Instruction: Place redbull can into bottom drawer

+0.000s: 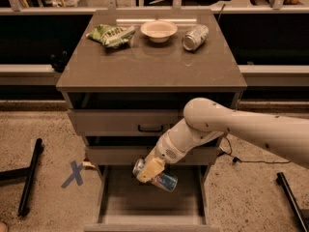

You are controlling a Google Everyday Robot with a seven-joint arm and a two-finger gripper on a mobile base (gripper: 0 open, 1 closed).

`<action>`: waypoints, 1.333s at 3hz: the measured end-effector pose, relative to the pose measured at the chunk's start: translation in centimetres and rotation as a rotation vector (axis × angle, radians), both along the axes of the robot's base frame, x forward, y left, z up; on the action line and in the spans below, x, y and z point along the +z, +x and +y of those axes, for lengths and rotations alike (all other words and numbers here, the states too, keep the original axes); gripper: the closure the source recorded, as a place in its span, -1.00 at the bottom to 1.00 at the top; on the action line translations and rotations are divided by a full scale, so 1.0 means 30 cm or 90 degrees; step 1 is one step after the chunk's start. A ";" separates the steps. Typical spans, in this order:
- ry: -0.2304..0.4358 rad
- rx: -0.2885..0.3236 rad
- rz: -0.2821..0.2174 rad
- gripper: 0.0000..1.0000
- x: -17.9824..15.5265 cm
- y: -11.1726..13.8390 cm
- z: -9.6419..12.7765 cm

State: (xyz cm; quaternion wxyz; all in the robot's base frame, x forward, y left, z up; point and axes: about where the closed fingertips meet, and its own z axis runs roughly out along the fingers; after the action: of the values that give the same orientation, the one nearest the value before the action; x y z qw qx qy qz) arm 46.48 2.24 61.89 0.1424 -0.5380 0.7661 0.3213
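While grasping the redbull can [167, 181], the gripper [150, 170] is hovering, bottom drawer [145, 203] open beneath it; lowering, then releasing, seems next.

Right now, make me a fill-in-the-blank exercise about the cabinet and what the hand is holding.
1. The hand is shut on the redbull can above the bottom drawer, which is ____, not shut.
2. On the cabinet top, the silver can lies on its ____.
3. The ____ sits between the green bag and the silver can.
Missing words: open; side; bowl.
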 end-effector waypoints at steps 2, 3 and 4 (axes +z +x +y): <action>-0.015 -0.108 -0.011 1.00 -0.280 0.036 -0.107; -0.013 -0.173 -0.022 1.00 -0.486 0.102 -0.166; 0.007 -0.207 -0.016 1.00 -0.697 0.187 -0.179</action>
State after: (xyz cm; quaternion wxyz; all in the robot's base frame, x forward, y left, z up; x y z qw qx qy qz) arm 52.10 -3.14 40.97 0.2051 -0.4102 0.8394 0.2917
